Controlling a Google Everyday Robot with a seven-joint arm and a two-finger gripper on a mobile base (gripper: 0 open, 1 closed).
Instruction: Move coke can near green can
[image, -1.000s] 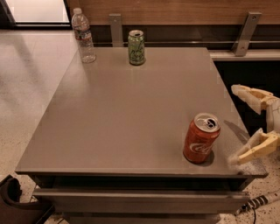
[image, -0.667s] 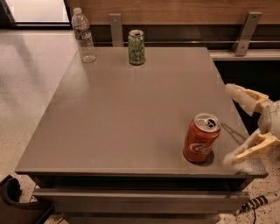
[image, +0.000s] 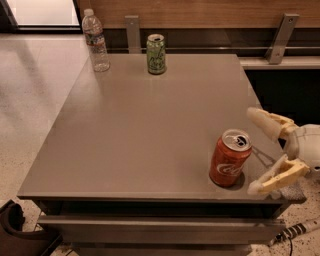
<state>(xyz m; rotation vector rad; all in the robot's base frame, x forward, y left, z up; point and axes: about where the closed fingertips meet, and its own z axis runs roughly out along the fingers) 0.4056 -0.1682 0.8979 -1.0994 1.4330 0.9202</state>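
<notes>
The coke can (image: 229, 158) is red-orange with white script and a silver top. It stands upright near the front right corner of the grey table (image: 150, 125). The green can (image: 156, 54) stands upright at the table's far edge, left of centre. My gripper (image: 256, 151) is just right of the coke can, open. One tan finger (image: 267, 122) reaches behind the can's right side. The other finger (image: 275, 177) lies in front and to the right. Neither finger touches the can.
A clear plastic water bottle (image: 95, 40) stands at the far left corner of the table. A wooden wall with metal brackets (image: 283, 30) runs behind the table. A dark object (image: 15, 232) lies on the floor at the lower left. A cable (image: 292, 232) lies at the lower right.
The gripper has moved left toward the coke can, its open fingers now flanking the can's right side. The cans and the bottle have not moved on the table.
</notes>
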